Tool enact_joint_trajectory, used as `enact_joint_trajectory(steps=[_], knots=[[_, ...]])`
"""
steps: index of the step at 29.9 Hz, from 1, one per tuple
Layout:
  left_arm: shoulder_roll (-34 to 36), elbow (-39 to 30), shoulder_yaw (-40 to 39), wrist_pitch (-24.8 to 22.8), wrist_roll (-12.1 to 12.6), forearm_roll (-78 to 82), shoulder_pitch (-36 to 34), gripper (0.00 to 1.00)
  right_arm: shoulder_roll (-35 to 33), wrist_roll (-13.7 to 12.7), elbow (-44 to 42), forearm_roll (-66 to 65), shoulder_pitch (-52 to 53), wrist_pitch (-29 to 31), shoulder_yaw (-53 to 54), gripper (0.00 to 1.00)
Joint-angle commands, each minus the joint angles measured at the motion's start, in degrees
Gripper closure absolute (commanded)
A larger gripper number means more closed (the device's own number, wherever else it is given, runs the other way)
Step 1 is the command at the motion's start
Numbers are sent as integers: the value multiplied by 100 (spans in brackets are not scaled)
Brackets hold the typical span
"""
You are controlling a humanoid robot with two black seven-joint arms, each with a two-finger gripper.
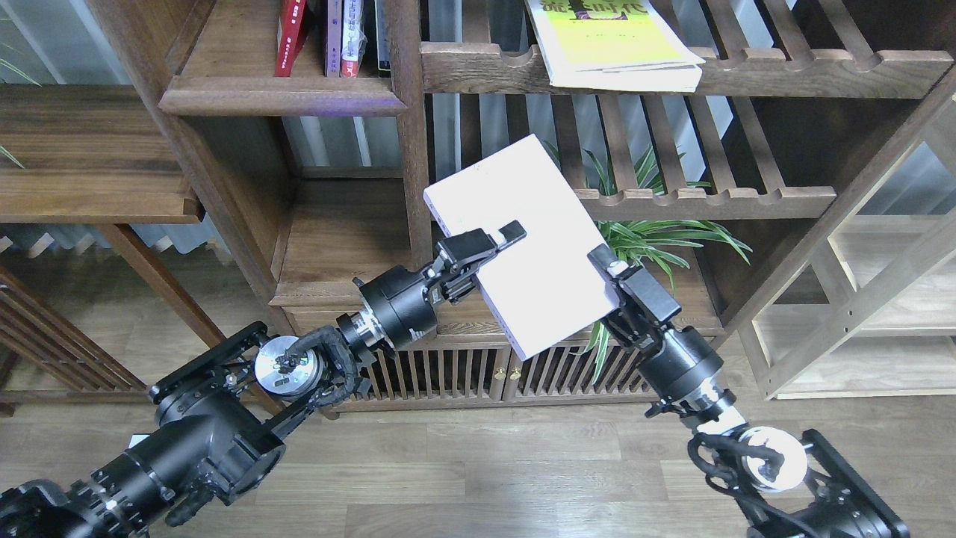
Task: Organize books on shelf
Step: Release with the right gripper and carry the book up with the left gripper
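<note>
At the upper left of the bookcase, the solid dark-brown shelf [280,96] with its rounded front edge carries a red book [290,37] standing upright beside a few other upright volumes [345,37]. Below it and toward the middle, the left gripper [487,240] is pinched on the left long edge of the white-lavender book [523,239], one finger lying over the pale cover. That book is held in the air, tilted, in front of the middle upright post and the slatted racks, touching no shelf. At its right edge the right gripper [609,261] sits against the book's lower right corner; whether its fingers are spread or pressed together I cannot tell. Behind it a green plant [657,243] shows. On the top slatted rack [784,71] lies the yellow-green book [609,48], flat, its near edge overhanging the scalloped rail.
</note>
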Motion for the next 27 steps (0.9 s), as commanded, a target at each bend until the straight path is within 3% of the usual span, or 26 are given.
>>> enact_joint_trajectory(steps=[1,16,27], knots=[[0,-185,-22,-6,-48,439,6,97,-189,16,-125,-32,7,0,76,17],[2520,-1854,-285,-6,-74,1388,15,96,-347,8,-889,-50,323,0,427,13],[4314,-3235,-1233,-6,-66,1863,24,96,-505,-19,-1206,-252,516,0,366,12]])
